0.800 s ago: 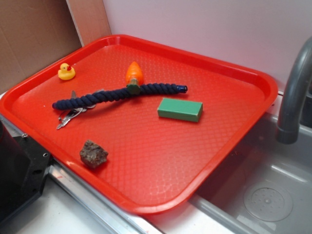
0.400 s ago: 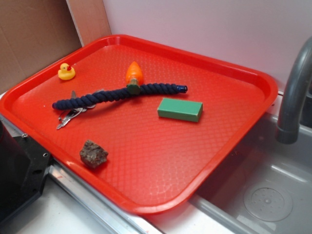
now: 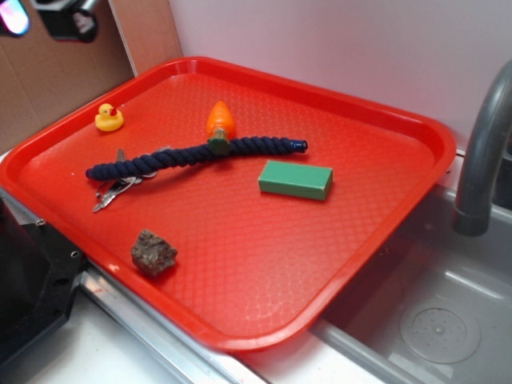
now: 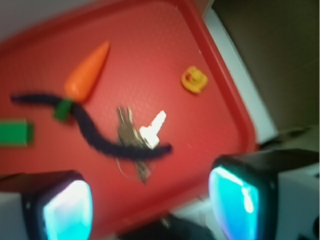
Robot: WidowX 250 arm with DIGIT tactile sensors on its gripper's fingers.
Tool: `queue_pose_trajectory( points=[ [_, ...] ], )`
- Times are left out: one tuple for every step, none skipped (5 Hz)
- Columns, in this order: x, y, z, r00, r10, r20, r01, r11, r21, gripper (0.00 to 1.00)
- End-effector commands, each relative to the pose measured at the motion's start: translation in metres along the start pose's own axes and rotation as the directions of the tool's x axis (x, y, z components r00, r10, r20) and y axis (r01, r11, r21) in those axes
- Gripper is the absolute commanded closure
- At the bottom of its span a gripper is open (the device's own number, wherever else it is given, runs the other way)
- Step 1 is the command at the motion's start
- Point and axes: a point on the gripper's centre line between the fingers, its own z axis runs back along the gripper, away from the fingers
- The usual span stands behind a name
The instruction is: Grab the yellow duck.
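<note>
we see one change: the gripper [image 3: 48, 18] has come into the exterior view at the top left corner, where neither earlier picture showed any of it. only a dark part with a pale, glowing pad shows there, cut off by the edge, above the cardboard and up and to the left of the yellow duck [image 3: 109, 118], well apart from it. from the wrist view, its fingers [image 4: 239, 196] stand spread with nothing between them.

Pincer [image 4: 150, 202] raised high, fingers [image 4: 65, 207] spread apart, holding nothing
</note>
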Motion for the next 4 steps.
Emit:
queue_pose_trajectory(
  points=[
    [0.045,0.043,-0.064,0.897,0.4,0.19,-0.393,0.917,-0.072,0.0],
    [0.053,0.056,-0.086,0.88,0.443,0.171,-0.439,0.896,-0.062,0.0],
    [0.055,0.059,-0.105,0.891,0.434,0.136,-0.434,0.901,-0.03,0.0],
    [0.056,0.066,-0.119,0.889,0.445,0.107,-0.448,0.894,0.0,0.0]
  ],
)
